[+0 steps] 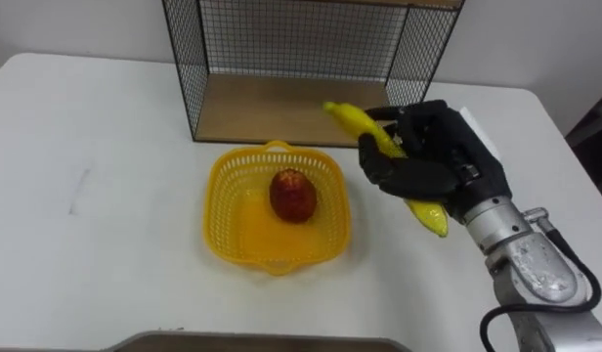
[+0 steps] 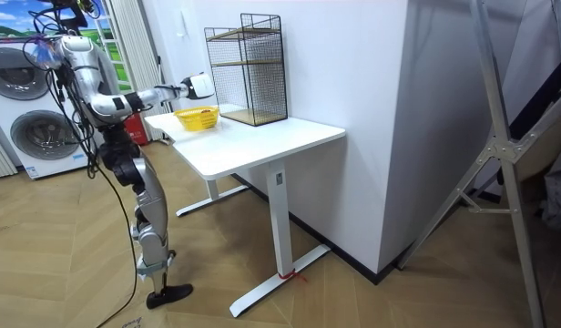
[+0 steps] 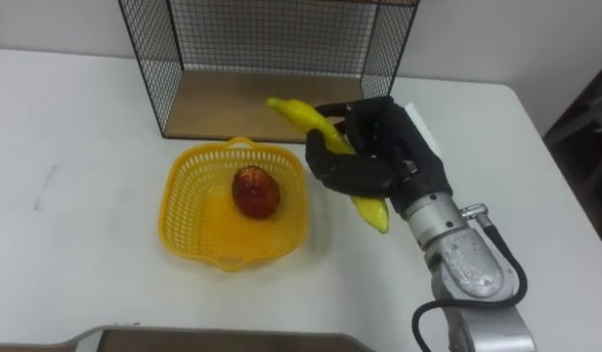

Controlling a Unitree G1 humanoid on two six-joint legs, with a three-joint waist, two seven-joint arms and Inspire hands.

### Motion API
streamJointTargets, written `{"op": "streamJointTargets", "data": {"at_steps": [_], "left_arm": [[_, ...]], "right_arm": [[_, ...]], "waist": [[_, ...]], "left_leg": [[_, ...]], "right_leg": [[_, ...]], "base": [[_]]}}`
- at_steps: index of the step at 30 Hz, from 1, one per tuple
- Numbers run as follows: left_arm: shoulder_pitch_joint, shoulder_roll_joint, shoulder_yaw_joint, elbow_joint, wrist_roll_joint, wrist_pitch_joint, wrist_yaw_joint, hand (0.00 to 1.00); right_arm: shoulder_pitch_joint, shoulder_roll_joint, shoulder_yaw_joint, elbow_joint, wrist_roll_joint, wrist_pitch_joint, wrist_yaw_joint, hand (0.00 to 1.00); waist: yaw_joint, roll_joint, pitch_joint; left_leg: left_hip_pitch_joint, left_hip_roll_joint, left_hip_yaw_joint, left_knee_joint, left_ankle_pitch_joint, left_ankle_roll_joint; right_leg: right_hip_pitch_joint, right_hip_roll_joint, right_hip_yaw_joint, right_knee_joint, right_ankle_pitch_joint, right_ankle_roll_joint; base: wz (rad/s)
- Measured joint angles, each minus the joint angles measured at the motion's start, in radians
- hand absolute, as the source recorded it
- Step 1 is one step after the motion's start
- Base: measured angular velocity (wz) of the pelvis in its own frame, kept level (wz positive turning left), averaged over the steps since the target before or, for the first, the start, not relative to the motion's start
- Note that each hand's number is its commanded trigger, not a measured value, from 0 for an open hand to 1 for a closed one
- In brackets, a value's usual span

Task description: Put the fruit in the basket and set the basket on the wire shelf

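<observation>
A yellow plastic basket (image 1: 233, 225) (image 3: 189, 215) (image 2: 197, 118) rests on the white table (image 1: 106, 196) in front of the wire shelf (image 1: 281, 108) (image 3: 242, 103) (image 2: 247, 68). A red apple (image 1: 293, 195) (image 3: 255, 191) lies inside the basket. My right hand (image 1: 428, 156) (image 3: 374, 156) is shut on a yellow banana (image 1: 358, 119) (image 3: 299, 112), held just right of the basket and a little above the table. The banana's lower tip (image 1: 433, 221) sticks out below the hand. In the room view I stand at the table's long side with the right arm (image 2: 162, 92) stretched toward the basket.
The wire shelf has a wooden floor board (image 1: 272, 112) and an upper level (image 2: 235, 35). The table's right edge (image 1: 565, 137) is near my arm. Washing machines (image 2: 30, 100) stand behind me, and a metal frame (image 2: 499, 155) stands at the room view's right.
</observation>
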Motion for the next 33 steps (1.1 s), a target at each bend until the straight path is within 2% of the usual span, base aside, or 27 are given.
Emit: {"op": "streamJointTargets", "data": {"at_steps": [3,8,12,16,18,23,24,26,27,28,33], "left_arm": [[-0.005,0.015,-0.037,0.000,-0.004,-0.007,-0.003,0.00],[-0.007,0.020,-0.046,0.001,-0.003,-0.008,-0.013,0.00],[-0.013,0.020,-0.047,0.002,-0.007,-0.016,-0.013,0.00],[-0.020,0.020,-0.065,0.028,-0.019,-0.016,-0.012,0.00],[-0.028,0.020,-0.075,0.041,-0.019,-0.015,-0.012,0.00],[-0.035,0.017,-0.076,0.040,-0.019,-0.015,-0.011,0.00],[-0.035,0.017,-0.077,0.040,-0.019,-0.015,-0.011,0.00],[-0.035,0.017,-0.078,0.040,-0.019,-0.015,-0.011,0.00],[-0.037,0.018,-0.080,0.040,-0.019,-0.014,-0.011,0.00],[-0.038,0.018,-0.083,0.039,-0.019,-0.014,-0.011,0.00],[-0.039,0.019,-0.093,0.034,-0.013,-0.012,-0.037,0.00]], "right_arm": [[-0.010,-0.005,0.036,0.000,-0.051,0.000,0.003,1.00],[-0.035,-0.004,0.107,0.001,-0.141,0.000,0.005,1.00],[-0.041,-0.003,0.125,0.002,-0.144,0.000,0.006,1.00],[-0.047,-0.002,0.154,0.009,-0.144,0.000,0.008,1.00],[-0.047,-0.001,0.160,0.017,-0.146,0.000,0.008,1.00],[-0.047,-0.001,0.163,0.017,-0.146,0.000,0.006,1.00],[-0.047,-0.001,0.165,0.017,-0.146,0.000,0.005,0.83],[-0.047,-0.001,0.171,0.017,-0.146,0.000,0.005,0.72],[-0.048,-0.001,0.174,0.017,-0.147,0.000,0.004,0.55],[-0.051,-0.001,0.178,0.019,-0.151,0.000,0.004,0.00],[-0.093,0.005,0.195,0.084,-0.217,0.000,0.000,0.00]], "waist": [[0.005,-0.003,0.0014],[0.014,-0.004,0.0044],[0.036,-0.002,0.0061],[0.038,0.005,0.0104],[0.038,0.008,0.0154],[0.041,0.011,0.0170],[0.041,0.011,0.0169],[0.042,0.010,0.0165],[0.043,0.010,0.0164],[0.044,0.010,0.0163],[0.059,0.010,0.0151]], "left_leg": [[0.001,0.000,0.001,-0.002,0.000,0.000],[0.002,0.000,0.000,-0.003,0.000,0.000],[0.003,0.000,0.000,-0.005,0.000,0.000],[0.002,0.000,-0.002,-0.006,0.000,0.000],[0.001,0.000,-0.005,-0.007,0.000,0.000],[-0.003,0.000,-0.012,-0.008,0.000,0.000],[-0.003,0.000,-0.012,-0.008,0.000,0.000],[-0.004,0.000,-0.012,-0.009,0.000,0.000],[-0.005,0.000,-0.014,-0.008,0.000,0.000],[-0.005,0.000,-0.014,-0.008,0.000,0.000],[-0.007,0.000,-0.018,-0.005,0.000,0.000]], "right_leg": [[0.001,0.000,0.000,0.000,0.000,0.000],[0.002,0.000,0.000,-0.002,0.000,0.000],[0.002,0.000,0.000,-0.002,0.000,0.000],[0.002,0.000,-0.003,-0.003,0.000,0.000],[0.002,0.000,-0.006,-0.003,0.000,0.000],[0.002,0.000,-0.016,-0.004,0.000,0.000],[0.002,0.000,-0.017,-0.005,0.000,0.000],[0.002,0.000,-0.019,-0.005,0.000,0.000],[0.002,0.000,-0.020,-0.004,0.000,0.000],[0.002,0.000,-0.020,-0.004,0.000,0.000],[0.002,0.000,-0.024,-0.004,0.000,0.000]], "base": [[0.00],[0.00],[0.00],[0.00],[0.02],[0.04],[0.00],[0.00],[0.00],[0.00],[0.02]]}}
